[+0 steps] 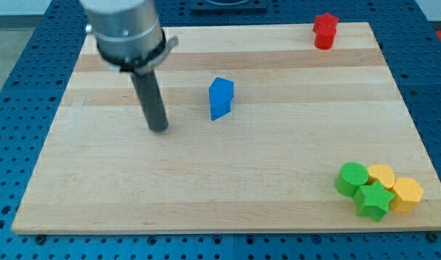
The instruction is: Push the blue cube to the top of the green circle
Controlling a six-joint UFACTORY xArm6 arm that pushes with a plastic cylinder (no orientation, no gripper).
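Wooden board on blue perforated table, tip left of blue block

The arm is showing a wide silver-grey metal cylinder at its end, with a small flat tab jutting from its lower rim. A straight dark grey rod is extending from it, ending in the blunt, flat tip.

One camera only, looking down at a slant from the near edge of the wooden board, facing its far edge at the frame's top. It sits close: the board nearly fills the frame, blue perforated table showing around it, the arm cut off upper left
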